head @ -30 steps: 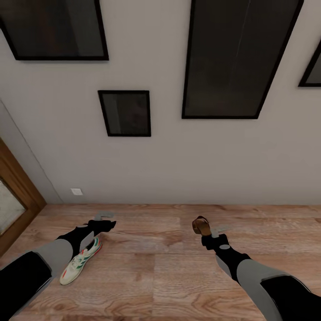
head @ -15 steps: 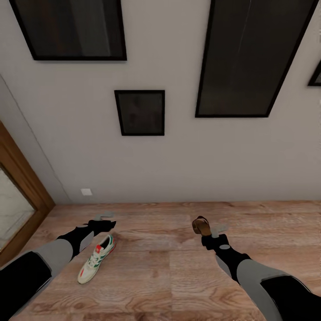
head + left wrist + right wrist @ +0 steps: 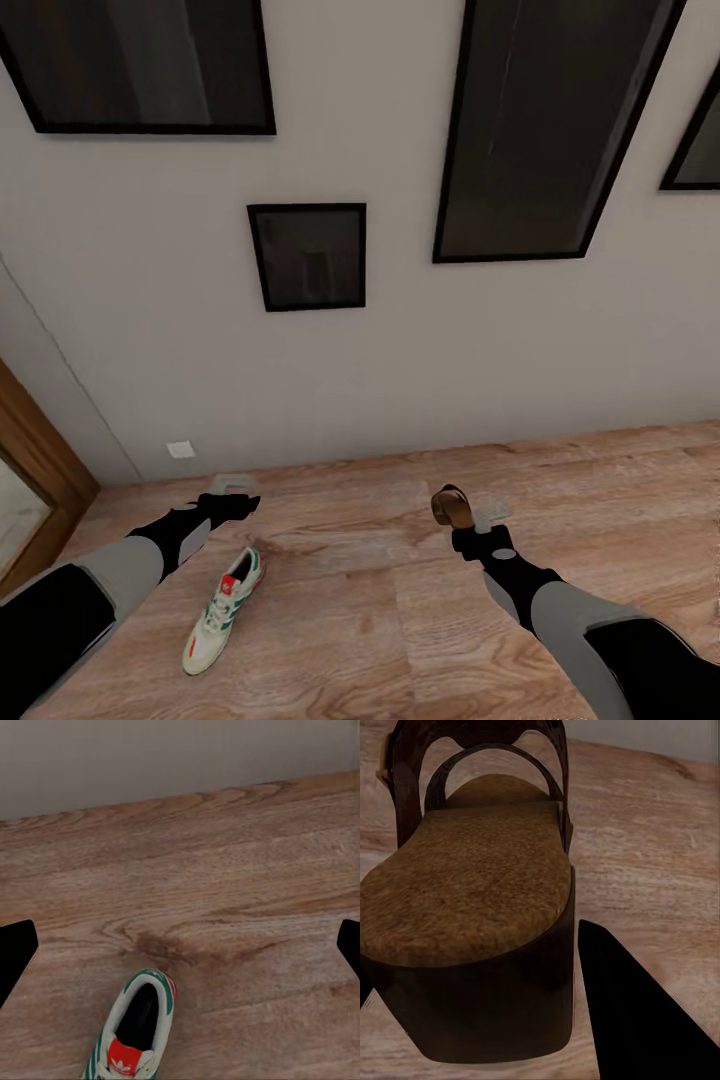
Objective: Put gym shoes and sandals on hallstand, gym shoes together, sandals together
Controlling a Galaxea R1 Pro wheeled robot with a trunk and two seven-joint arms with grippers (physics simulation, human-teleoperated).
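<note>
Corridor floor (image 3: 400, 620): wood planks, meeting a grey wall hung with dark frames; gym shoe (image 3: 223, 610): lies flat on the floor, long axis running from near the robot toward the wall, just below and beside the left hand (image 3: 232, 497); left hand: open, empty, the nearer arm for this shoe; right hand (image 3: 470, 520): clamped on a sandal (image 3: 452, 506), held clear of the floor; right wrist view alone shows the sandal's tan insole (image 3: 465, 877) and dark straps; left wrist view shows the shoe's heel opening (image 3: 139, 1016) between spread fingers.
</note>
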